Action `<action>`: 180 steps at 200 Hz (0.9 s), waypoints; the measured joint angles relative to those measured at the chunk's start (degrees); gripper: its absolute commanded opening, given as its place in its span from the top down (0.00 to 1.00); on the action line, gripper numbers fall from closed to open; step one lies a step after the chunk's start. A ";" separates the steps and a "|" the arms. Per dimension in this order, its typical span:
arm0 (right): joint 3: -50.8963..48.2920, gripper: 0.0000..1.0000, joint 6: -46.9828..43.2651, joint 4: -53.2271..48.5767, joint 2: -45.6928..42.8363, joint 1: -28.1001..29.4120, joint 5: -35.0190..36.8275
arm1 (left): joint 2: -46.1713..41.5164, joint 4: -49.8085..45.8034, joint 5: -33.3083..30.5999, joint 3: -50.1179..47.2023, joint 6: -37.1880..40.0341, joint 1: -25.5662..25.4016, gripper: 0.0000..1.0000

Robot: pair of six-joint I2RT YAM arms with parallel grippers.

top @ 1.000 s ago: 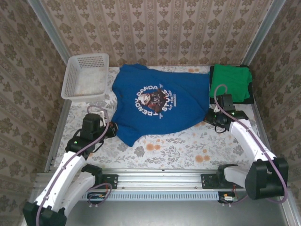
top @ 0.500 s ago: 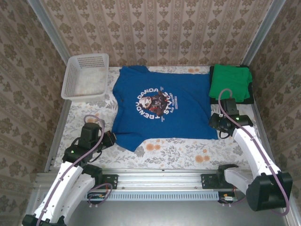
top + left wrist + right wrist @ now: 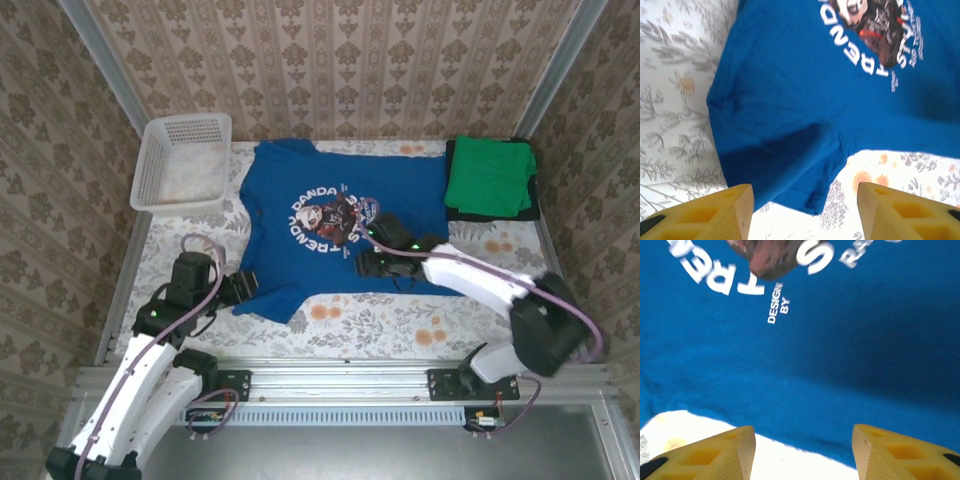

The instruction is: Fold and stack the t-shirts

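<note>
- Folded, stacked far right: plain bright-green cotton t-shirt [image 3: 488,178] over dark t-shirt [image 3: 490,216].
- Awaits folding, flat on worktop [image 3: 400,310]: royal-blue printed cotton t-shirt [image 3: 320,190].
- Left tool [image 3: 805,197], right tool [image 3: 803,437]: spread, empty.

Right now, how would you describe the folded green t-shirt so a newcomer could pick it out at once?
On the floral-patterned table, look to the far right corner, opposite the white plastic lattice basket. The plain bright-green cotton t-shirt lies there folded into a rectangle on a dark folded garment. Unlike the royal-blue printed t-shirt spread flat beside it, it is folded and unprinted.
</note>
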 measured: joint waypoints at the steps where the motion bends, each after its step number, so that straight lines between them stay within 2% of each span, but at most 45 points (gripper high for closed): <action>1: 0.09 0.47 0.07 0.07 0.33 0.07 0.00 | 0.20 0.02 -0.04 0.17 0.04 0.09 0.39; 29: 2.97 0.49 2.60 0.92 10.25 0.66 1.14 | 8.24 3.13 -1.01 5.46 2.16 2.89 0.39; 57: 3.41 0.49 4.44 0.90 12.81 0.63 1.92 | 15.93 10.34 -1.20 5.81 3.39 3.32 0.43; 74: 2.93 0.49 5.51 1.84 12.70 0.66 1.84 | 26.12 15.89 0.04 7.54 3.82 3.30 0.52; 102: 0.90 0.49 6.19 3.45 11.41 0.66 1.86 | 46.66 25.03 2.64 12.92 4.96 3.19 0.55; 123: -0.57 0.49 6.95 4.57 10.58 0.66 1.77 | 55.43 28.35 3.74 13.88 5.66 3.21 0.59; 146: -1.73 0.49 7.45 5.86 9.86 0.74 1.44 | 58.10 30.75 4.39 11.08 5.97 3.76 0.61; 180: -2.95 0.49 8.70 6.51 8.94 1.79 0.98 | 51.19 35.45 5.09 2.29 4.76 4.98 0.62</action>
